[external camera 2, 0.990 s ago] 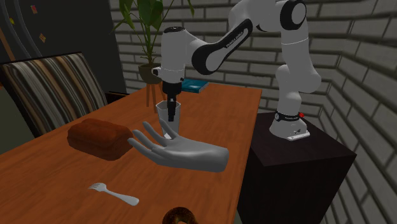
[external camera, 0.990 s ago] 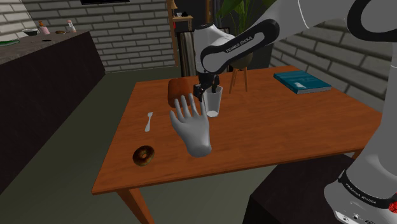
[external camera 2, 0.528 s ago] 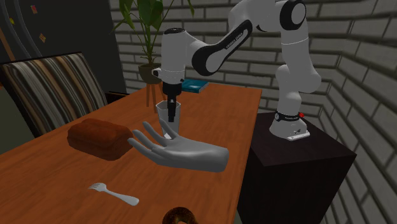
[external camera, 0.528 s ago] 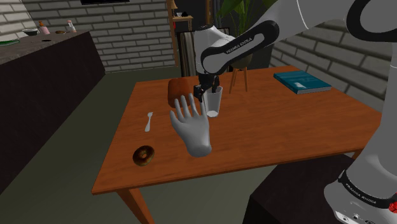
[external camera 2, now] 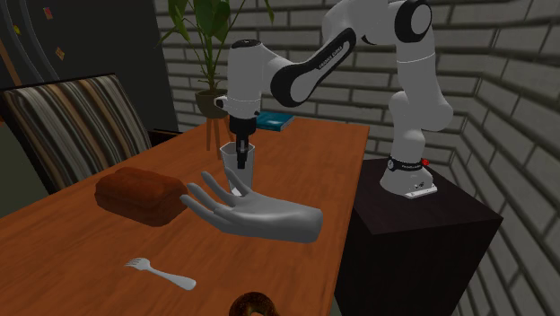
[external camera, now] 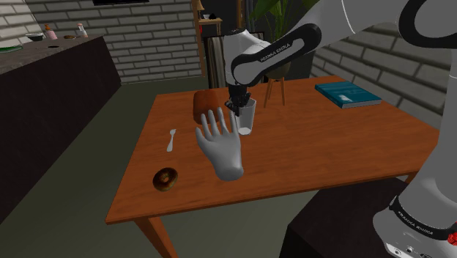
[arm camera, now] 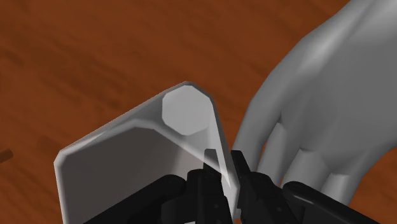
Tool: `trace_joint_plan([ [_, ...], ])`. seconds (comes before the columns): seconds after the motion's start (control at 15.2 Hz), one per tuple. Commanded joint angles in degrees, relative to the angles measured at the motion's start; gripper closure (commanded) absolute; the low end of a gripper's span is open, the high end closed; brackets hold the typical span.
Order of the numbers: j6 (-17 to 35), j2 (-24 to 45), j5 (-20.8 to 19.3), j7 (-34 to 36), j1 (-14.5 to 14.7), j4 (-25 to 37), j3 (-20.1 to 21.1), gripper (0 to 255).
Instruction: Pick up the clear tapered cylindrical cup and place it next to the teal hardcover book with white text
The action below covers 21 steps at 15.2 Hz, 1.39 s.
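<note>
Shoulder view, from its left to its right, all on one brown table:

- One pale fork, near the left edge.
- One dark-glazed doughnut, towards the front edge, apart from the fork.
- One brown loaf, at the far side.
- One grey model hand, spread open, just beside the cup.
- One black gripper, down over the cup's rim. Two fingers nearly closed, pinching the cup's wall between them, as seen in the wrist view.
- One clear tapered cup, upright, between model hand and table middle, well apart from the book. Base contact with the table not discernible.
- One teal book, flat at the far right corner.
</note>
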Motion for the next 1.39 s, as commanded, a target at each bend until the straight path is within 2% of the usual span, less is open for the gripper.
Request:
trace_joint_plan([
  [0.0,0.0,0.0,0.0,0.0,0.0,0.0,0.0,255],
  [1.32,-12.92,-3.95,2.04,-2.64,-0.04,9.24,0.64,255],
])
